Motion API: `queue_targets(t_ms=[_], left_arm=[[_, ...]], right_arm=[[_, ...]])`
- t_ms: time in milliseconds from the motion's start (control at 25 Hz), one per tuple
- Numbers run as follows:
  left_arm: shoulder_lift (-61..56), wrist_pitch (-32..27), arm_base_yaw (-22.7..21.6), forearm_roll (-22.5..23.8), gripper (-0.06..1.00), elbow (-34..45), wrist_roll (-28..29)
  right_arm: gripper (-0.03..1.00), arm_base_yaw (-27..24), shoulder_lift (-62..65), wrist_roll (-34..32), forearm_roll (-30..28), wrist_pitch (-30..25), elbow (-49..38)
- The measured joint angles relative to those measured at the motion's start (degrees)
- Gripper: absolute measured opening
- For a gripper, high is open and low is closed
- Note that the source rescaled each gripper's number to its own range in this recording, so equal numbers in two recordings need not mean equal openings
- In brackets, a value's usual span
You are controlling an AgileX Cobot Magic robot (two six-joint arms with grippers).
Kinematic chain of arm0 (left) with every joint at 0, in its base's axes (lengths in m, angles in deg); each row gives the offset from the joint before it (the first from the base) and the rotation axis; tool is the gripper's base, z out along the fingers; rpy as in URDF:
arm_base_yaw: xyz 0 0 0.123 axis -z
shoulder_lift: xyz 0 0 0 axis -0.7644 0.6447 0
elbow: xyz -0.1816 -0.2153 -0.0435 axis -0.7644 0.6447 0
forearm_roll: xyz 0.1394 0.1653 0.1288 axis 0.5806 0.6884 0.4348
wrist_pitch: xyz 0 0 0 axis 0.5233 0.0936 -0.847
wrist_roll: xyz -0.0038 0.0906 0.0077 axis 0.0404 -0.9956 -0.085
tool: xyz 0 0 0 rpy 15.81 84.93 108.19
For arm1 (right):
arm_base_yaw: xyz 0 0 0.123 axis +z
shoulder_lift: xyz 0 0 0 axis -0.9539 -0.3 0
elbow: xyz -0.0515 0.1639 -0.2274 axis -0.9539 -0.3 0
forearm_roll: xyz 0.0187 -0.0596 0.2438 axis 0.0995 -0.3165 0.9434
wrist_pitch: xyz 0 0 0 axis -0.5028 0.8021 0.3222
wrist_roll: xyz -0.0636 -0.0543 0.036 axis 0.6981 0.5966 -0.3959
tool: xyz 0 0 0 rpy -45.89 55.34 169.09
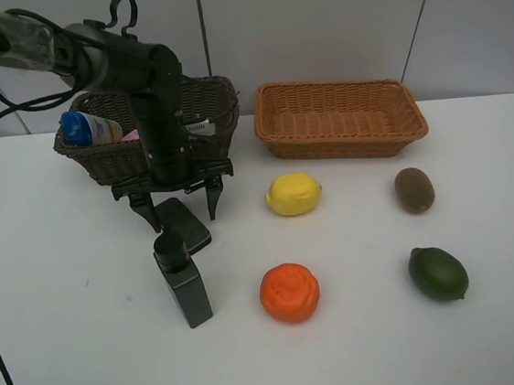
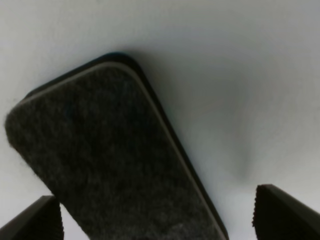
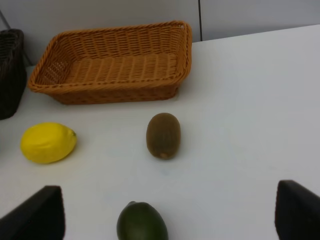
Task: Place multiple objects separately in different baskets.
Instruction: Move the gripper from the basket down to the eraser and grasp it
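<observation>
1. Under the left arm's fingers (image 1: 148,208) lies the flat black case (image 1: 192,231), flat on the tabletop (image 1: 67,313) just in front of the dark brown basket (image 1: 217,114). The fingers are spread wide with nothing clamped, and the case sits closer to one finger than the other
2. My guess is the step is picking up that case so it can join the white bottle with blue cap (image 1: 83,128) in the dark basket. It's thin, so the tips need to get low and centre up before closing
3. Watch the black pump bottle (image 1: 184,287) standing right against the case's near corner, it looks easy to knock
4. Lemon (image 1: 293,193), orange (image 1: 290,292), kiwi (image 1: 414,189) and dark green fruit (image 1: 437,273) are loose on the tabletop. The light orange-tan basket (image 1: 344,142) looks empty. The right fingers (image 3: 35,215) are apart too, holding nothing
5. The arm blocks part of the dark basket, so I can't tell if the pink tube's in there. The wrist view also cuts off the case's end
</observation>
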Motion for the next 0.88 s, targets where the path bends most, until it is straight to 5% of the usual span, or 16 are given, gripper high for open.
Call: queue_targets(t_ms=[880], left_arm=[[0.98,-1.00,0.02,0.95,0.98,-0.84,-5.09]], right_arm=[[1.00,0.00,0.00,0.00,0.00,0.00,0.00]])
